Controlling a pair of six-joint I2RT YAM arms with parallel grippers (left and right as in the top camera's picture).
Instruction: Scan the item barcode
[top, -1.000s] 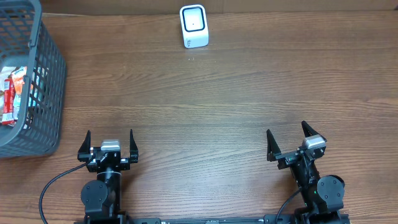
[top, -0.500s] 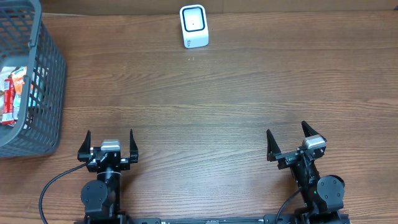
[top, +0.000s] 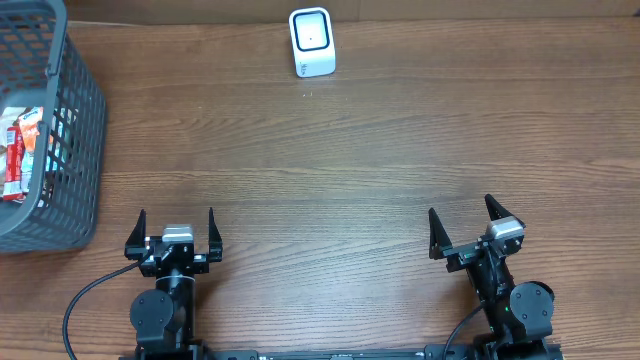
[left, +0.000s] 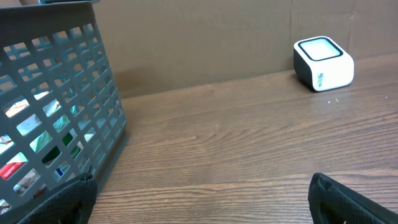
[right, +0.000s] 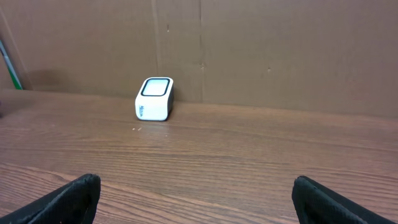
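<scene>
A white barcode scanner (top: 311, 42) with a dark-rimmed pale window stands at the back middle of the wooden table; it shows too in the left wrist view (left: 323, 63) and the right wrist view (right: 154, 98). Packaged items (top: 20, 150) in red, white and teal wrappers lie inside the grey mesh basket (top: 70, 120) at the far left, seen through its wall (left: 56, 124). My left gripper (top: 176, 225) is open near the front edge, empty. My right gripper (top: 463, 222) is open at the front right, empty. Both are far from the scanner and the items.
A brown cardboard wall (right: 261, 50) backs the table behind the scanner. The basket stands just left of my left gripper. Bare wood (top: 330, 170) lies between the two grippers and the scanner.
</scene>
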